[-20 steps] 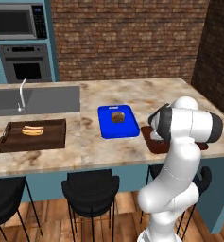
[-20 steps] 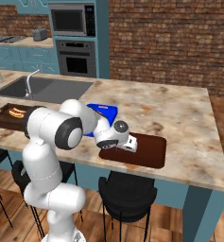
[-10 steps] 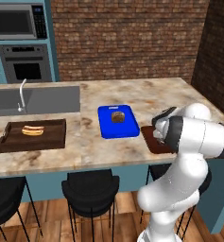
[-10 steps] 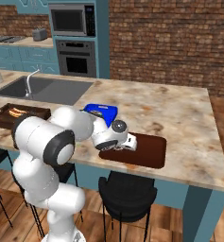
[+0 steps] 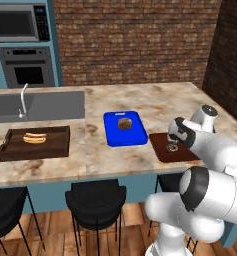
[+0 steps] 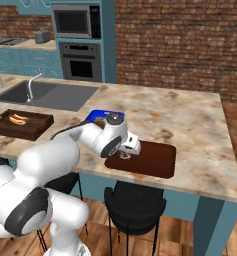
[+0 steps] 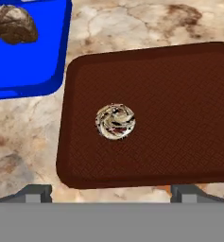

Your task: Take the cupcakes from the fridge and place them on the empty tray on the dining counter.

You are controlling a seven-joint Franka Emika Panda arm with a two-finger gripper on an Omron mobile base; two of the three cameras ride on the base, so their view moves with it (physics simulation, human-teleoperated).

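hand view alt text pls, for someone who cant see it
Looking down on a dark reddish-brown tray on the marbled counter, with one small round cupcake sitting on the tray's left half. A bright blue board holding a brown bun lies at the upper left, and the open end effector's fingertips flank the bottom edge.

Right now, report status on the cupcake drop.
Tool open, above the tray. One cupcake sits on the tray, released. Blue board with bun beside it, apart.

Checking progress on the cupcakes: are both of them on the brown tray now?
No, the tray holds just one cupcake.
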